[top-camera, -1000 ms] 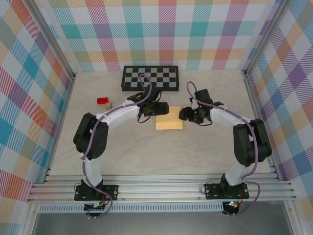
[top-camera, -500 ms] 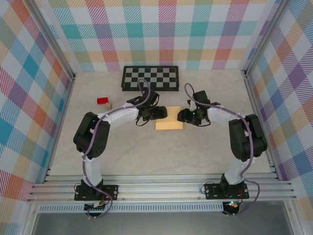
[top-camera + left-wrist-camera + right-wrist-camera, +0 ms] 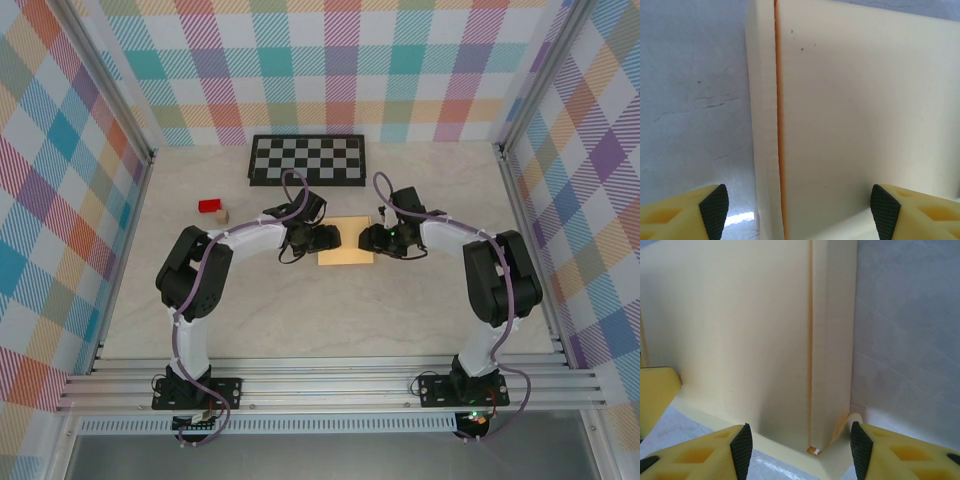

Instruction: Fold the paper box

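Position: the paper box (image 3: 346, 256) lies flat near the middle of the table (image 3: 300, 320), with your two arms meeting over it from either side.

Left gripper (image 3: 333, 238): jaws stand well apart and hold nothing. From the wrist, one pad (image 3: 715, 207) hangs over bare table and the other over the top panel, so they straddle the left edge and its folded side flap (image 3: 762, 125).

Right gripper (image 3: 366, 239): jaws about half open, also holding nothing. They bracket the right-hand near corner, where a small tab (image 3: 812, 450) looks untucked.

Hazards, in my judgement:
- The card is thin. If you close on an edge at an angle, you may crease or crush the flap rather than fold it along its score.
- The table looks smooth and the box light. A push from one side alone could send it skidding out from between the pads.
- Equal pressure from both sides could bow the top panel upward.
- The loose tab may catch a fingertip and tear or spring open.
- The two grippers sit near each other; a careless inward move risks contact between them.
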